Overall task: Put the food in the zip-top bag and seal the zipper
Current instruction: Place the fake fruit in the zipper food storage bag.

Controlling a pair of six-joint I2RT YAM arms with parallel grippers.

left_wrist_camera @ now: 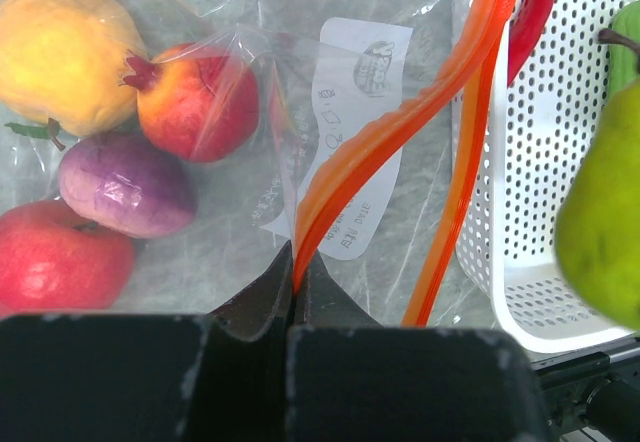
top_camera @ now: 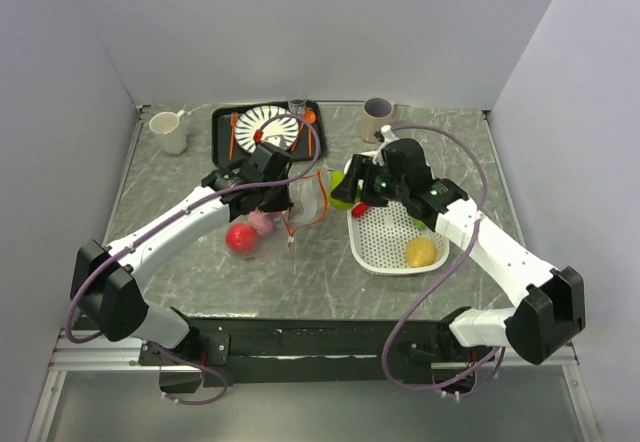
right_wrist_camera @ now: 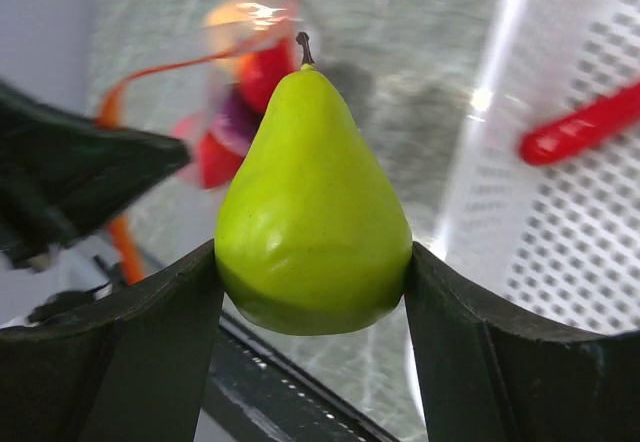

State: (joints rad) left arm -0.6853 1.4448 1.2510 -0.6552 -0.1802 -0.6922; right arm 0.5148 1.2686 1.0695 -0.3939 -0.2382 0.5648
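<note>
The clear zip-top bag (top_camera: 305,202) lies in the middle of the table with its mouth towards the white basket. In the left wrist view the bag (left_wrist_camera: 240,52) holds a yellow fruit (left_wrist_camera: 65,47), a pomegranate (left_wrist_camera: 195,102), a purple vegetable (left_wrist_camera: 125,182) and a red apple (left_wrist_camera: 55,257). My left gripper (top_camera: 283,205) (left_wrist_camera: 297,262) is shut on one side of the orange-red zipper (left_wrist_camera: 400,127), lifting it. My right gripper (top_camera: 352,194) (right_wrist_camera: 312,272) is shut on a green pear (right_wrist_camera: 312,212) (top_camera: 341,190) held just off the bag's mouth, beside the basket edge.
The white perforated basket (top_camera: 385,232) right of the bag holds a yellow fruit (top_camera: 420,252) and a red chili (right_wrist_camera: 585,127). At the back stand a black tray (top_camera: 222,122) with a plate and orange cutlery, a white mug (top_camera: 170,132) and a brown cup (top_camera: 378,117).
</note>
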